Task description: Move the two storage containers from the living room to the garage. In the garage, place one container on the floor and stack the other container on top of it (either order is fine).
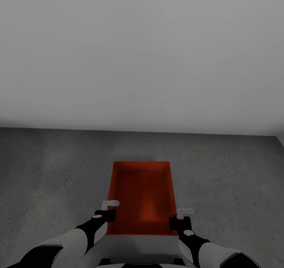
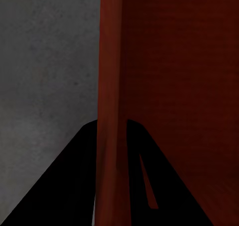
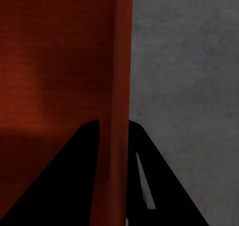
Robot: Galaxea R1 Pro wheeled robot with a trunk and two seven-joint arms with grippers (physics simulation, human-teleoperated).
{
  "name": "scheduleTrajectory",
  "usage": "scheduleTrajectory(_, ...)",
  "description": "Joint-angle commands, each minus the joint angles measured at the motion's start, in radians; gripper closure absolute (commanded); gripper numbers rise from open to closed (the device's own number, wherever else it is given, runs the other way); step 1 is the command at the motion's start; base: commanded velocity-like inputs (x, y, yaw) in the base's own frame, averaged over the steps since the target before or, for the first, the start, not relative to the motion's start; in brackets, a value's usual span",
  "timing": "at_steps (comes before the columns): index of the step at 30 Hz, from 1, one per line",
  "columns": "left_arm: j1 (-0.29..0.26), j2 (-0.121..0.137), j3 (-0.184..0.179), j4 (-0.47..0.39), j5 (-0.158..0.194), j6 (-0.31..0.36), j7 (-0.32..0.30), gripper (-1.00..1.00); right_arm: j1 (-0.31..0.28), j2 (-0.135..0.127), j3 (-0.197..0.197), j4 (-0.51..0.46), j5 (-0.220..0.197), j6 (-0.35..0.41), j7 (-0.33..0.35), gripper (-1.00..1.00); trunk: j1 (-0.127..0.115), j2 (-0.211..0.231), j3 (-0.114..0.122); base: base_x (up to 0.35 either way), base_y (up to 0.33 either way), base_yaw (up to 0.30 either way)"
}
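- Plain white wall [image 1: 142, 55] is meeting dark grey matte concrete-like floor [image 1: 55, 169]; this is looking like the garage.
- Orange-red rectangular thin-walled lidless storage container [image 1: 144, 195] is sitting straight ahead of the robot, between both arms, long axis running away from the robot toward the wall.
- Cannot tell if the container is resting on the floor or hanging just above it.
- Left gripper [image 1: 105, 211] is pinching the container's left long wall near the near corner, one finger inside, one outside; the left wrist view is showing the wall [image 2: 112, 86] sandwiched between black fingers [image 2: 64, 186].
- Right gripper [image 1: 181, 220] is clamping the right long wall [image 3: 119, 86] likewise, close to the near corner.
- Both arms are equally near, grips symmetric.
- Judgement: the coming move is turning on lowering level, then releasing both walls together.
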State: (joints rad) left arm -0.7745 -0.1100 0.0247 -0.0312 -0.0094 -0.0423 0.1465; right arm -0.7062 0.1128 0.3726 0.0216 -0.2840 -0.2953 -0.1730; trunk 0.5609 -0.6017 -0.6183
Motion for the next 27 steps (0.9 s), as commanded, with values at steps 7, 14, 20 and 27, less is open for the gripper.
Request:
scheduleTrajectory(7,0.0,0.041,0.034,0.004,0.002,-0.004,0.013,1.0,-0.001,0.0,-0.046,-0.002,0.005,-0.04,0.0,1.0,0.027,-0.05,-0.023,0.0,0.0,0.0)
scheduleTrajectory(14,0.0,0.041,0.034,0.004,0.002,-0.004,0.013,1.0,-0.002,0.001,-0.046,-0.002,0.005,-0.04,0.0,1.0,0.054,-0.099,-0.045,0.0,0.0,0.0)
scheduleTrajectory(20,0.0,0.041,0.034,0.004,0.002,-0.004,0.013,1.0,-0.001,0.001,-0.046,-0.002,0.005,-0.041,0.0,1.0,0.077,-0.141,-0.064,0.0,0.0,0.0)
scheduleTrajectory(27,0.0,0.041,0.034,0.004,0.002,-0.004,0.013,1.0,-0.001,0.001,-0.046,-0.002,0.005,-0.041,0.0,1.0,0.104,-0.19,-0.086,0.0,0.0,0.0)
